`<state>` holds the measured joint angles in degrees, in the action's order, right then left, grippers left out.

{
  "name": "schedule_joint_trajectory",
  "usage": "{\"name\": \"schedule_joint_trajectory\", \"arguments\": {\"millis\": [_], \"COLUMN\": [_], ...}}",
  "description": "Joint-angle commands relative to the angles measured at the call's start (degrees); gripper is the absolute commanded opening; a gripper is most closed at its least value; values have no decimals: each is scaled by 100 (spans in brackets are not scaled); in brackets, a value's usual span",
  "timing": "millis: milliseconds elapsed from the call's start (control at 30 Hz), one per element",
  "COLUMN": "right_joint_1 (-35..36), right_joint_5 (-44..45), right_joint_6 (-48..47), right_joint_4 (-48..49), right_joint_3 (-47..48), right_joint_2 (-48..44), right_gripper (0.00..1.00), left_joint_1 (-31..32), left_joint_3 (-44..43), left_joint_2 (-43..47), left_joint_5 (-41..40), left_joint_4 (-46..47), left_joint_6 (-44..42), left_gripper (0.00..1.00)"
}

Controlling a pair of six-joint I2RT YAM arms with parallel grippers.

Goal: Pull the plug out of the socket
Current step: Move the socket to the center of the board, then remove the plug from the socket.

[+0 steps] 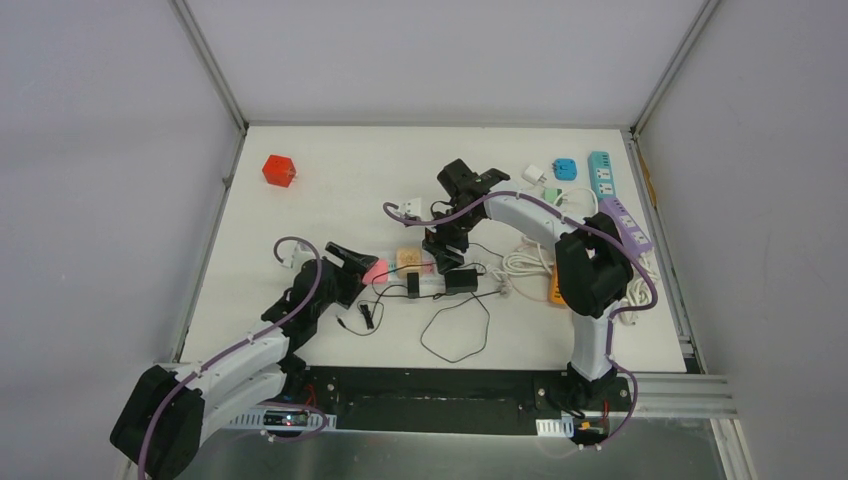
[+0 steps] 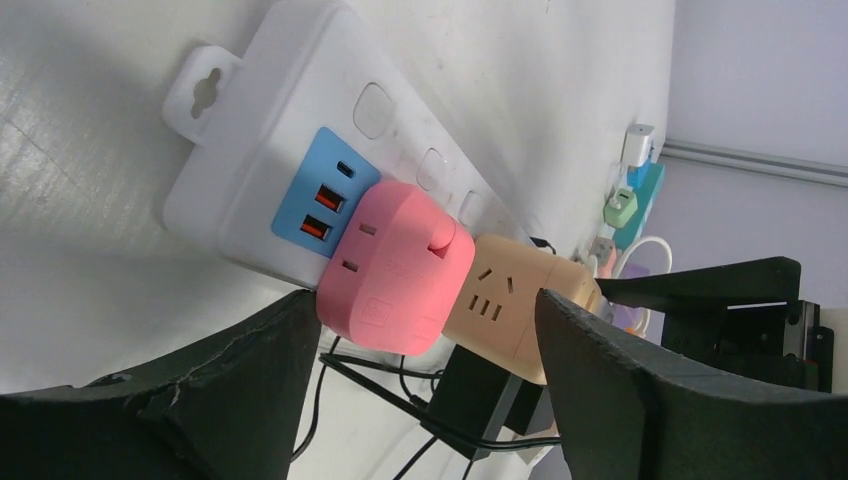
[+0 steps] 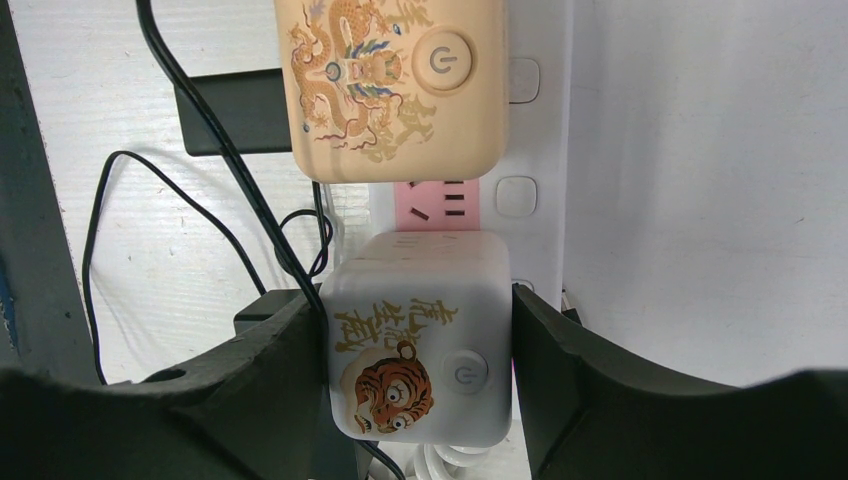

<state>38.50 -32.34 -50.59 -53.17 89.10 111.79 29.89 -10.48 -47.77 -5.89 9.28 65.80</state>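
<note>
A white power strip (image 2: pixel 270 120), the socket, lies on the table with three plugs in a row on it. A pink plug (image 2: pixel 395 265) sits next to a tan cube plug (image 2: pixel 515 300). My left gripper (image 2: pixel 425 300) is open, its jaws straddling the pink plug only; the left finger (image 2: pixel 250 380) is at the pink plug's corner. From above, the left gripper (image 1: pixel 352 265) is at the strip's left end. A white plug with a tiger print (image 3: pixel 420 335) is clamped on both sides by my right gripper (image 3: pixel 417 300). The tan dragon-printed plug (image 3: pixel 395 85) is just beyond it.
Black adapters and thin black cables (image 1: pixel 460 280) trail in front of the strip. A red cube (image 1: pixel 279 170) sits far left. A blue adapter (image 1: pixel 565 168), teal strip (image 1: pixel 601 175), purple strip (image 1: pixel 628 225) and coiled white cable (image 1: pixel 525 262) crowd the right side.
</note>
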Motion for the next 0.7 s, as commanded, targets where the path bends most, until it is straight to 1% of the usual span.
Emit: {"name": "schedule_joint_trajectory", "arguments": {"millis": [0, 300, 367, 467, 667], "right_joint_1": [-53, -44, -36, -36, -27], "right_joint_5": [15, 24, 26, 28, 34], "right_joint_6": [-75, -83, -94, -100, -94], "right_joint_4": [-374, -393, -408, -428, -446], "right_joint_3": [81, 88, 99, 114, 125], "right_joint_2": [-115, -66, -50, -21, -7], "right_gripper": [29, 29, 29, 29, 29], "left_joint_1": [-44, -44, -45, -45, -45], "left_joint_3": [36, -57, -76, -32, -101], "left_joint_2": [-68, 544, 617, 493, -45], "left_joint_5": [82, 22, -23, -73, 58], "left_joint_4": [686, 341, 265, 337, 761], "left_joint_6": [271, 331, 303, 331, 286], "left_gripper": [77, 65, 65, 64, 64]}}
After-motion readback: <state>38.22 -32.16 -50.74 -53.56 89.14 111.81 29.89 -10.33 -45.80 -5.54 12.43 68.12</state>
